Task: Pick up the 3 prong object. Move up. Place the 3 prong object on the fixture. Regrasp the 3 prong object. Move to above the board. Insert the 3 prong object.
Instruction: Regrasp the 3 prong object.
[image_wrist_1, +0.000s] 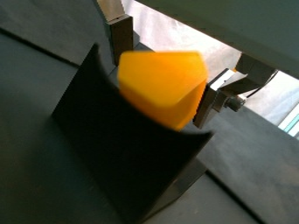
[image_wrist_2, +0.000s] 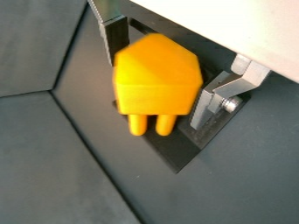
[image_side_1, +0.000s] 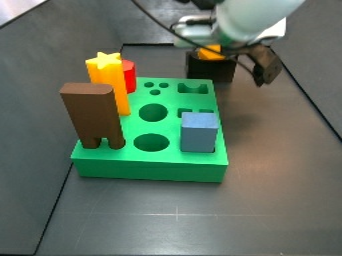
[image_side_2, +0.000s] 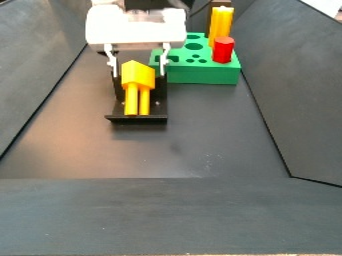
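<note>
No readable text, label, brand, number or sign on any surface in the four views: the gripper (image_side_2: 135, 62), standing over the fixture (image_side_2: 138, 112) with the 3 prong object (image_side_2: 136, 86) between its fingers, carries no marking that can be made out. The board (image_side_1: 150, 165) and the pieces standing in it are likewise plain moulded colour with no lettering
</note>
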